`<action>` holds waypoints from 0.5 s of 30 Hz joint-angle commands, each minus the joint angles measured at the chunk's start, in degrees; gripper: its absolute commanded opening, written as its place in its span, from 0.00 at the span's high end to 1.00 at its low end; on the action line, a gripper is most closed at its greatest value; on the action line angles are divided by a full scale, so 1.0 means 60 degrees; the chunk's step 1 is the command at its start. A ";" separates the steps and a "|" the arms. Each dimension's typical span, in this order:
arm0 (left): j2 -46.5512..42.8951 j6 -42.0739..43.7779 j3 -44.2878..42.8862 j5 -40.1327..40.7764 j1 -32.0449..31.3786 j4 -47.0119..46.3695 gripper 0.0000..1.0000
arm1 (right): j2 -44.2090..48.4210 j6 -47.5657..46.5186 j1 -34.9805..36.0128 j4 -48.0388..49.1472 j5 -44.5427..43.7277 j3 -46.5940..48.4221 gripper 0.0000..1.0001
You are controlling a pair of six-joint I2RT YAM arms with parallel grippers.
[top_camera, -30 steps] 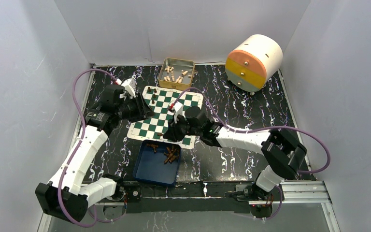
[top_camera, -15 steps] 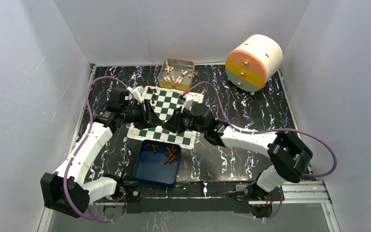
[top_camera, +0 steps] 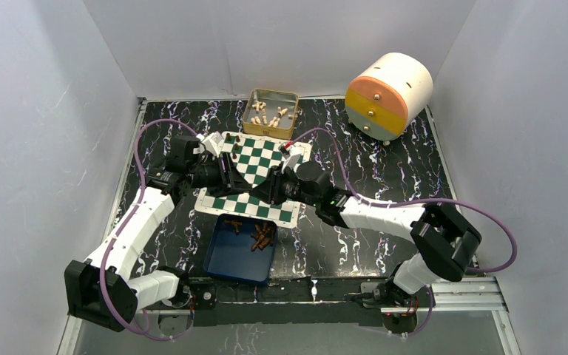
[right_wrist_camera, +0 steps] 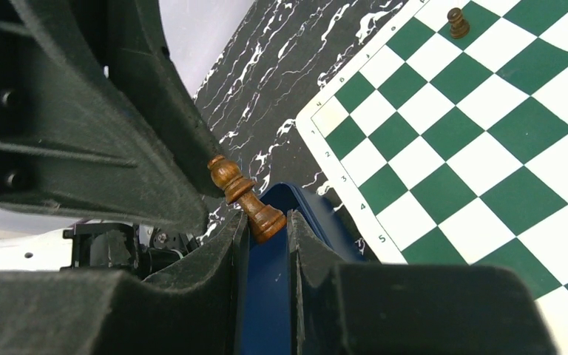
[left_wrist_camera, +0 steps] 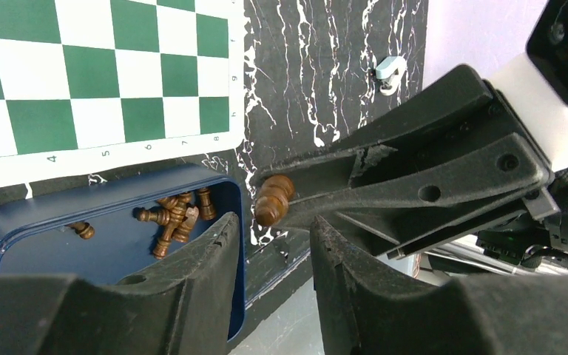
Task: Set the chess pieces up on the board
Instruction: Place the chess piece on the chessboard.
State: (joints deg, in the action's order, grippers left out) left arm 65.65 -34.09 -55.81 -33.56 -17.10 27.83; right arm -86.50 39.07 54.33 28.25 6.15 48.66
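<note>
Overhead, both arms meet above the board; what passes between them is too small to read. From the left wrist, the left jaws stand apart, empty, just below a brown piece poking from the right jaws' tips. From the right wrist, those jaws are clamped on its base, head tilted out. Best to close the left jaws round the head before the right releases, leaving the base free to stand.

Left gripper, right gripper tip to tip over board; brown chess pieces in near blue tray.
</note>
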 commanded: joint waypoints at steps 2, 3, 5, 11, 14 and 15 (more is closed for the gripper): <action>0.0089 -0.0402 0.0149 -0.0164 -0.0024 -0.0554 0.62 | 0.0544 0.0215 -0.0046 0.1171 0.0097 -0.0299 0.89; 0.0089 -0.0466 0.0163 -0.0163 -0.0034 -0.0617 0.62 | 0.0557 0.0212 -0.0046 0.1155 0.0102 -0.0303 0.89; 0.0089 -0.0559 0.0197 -0.0139 -0.0035 -0.0745 0.63 | 0.0572 0.0177 -0.0049 0.1078 0.0106 -0.0289 0.89; 0.0177 -0.0718 0.0236 -0.0283 -0.0035 -0.0873 0.79 | 0.0574 0.0124 -0.0050 0.0997 0.0088 -0.0288 0.86; 0.0088 -0.0758 0.0231 -0.0282 -0.0035 -0.0874 0.89 | 0.0520 0.0077 -0.0046 0.1020 0.0199 -0.0265 0.83; 0.0045 -0.0753 0.0214 -0.0211 -0.0028 -0.0874 0.91 | 0.0503 -0.0050 -0.0048 0.1001 0.0345 -0.0221 0.78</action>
State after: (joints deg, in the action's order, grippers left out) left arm 66.81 -38.30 -54.72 -33.87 -17.10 23.27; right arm -85.19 40.10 54.33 30.26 6.61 46.68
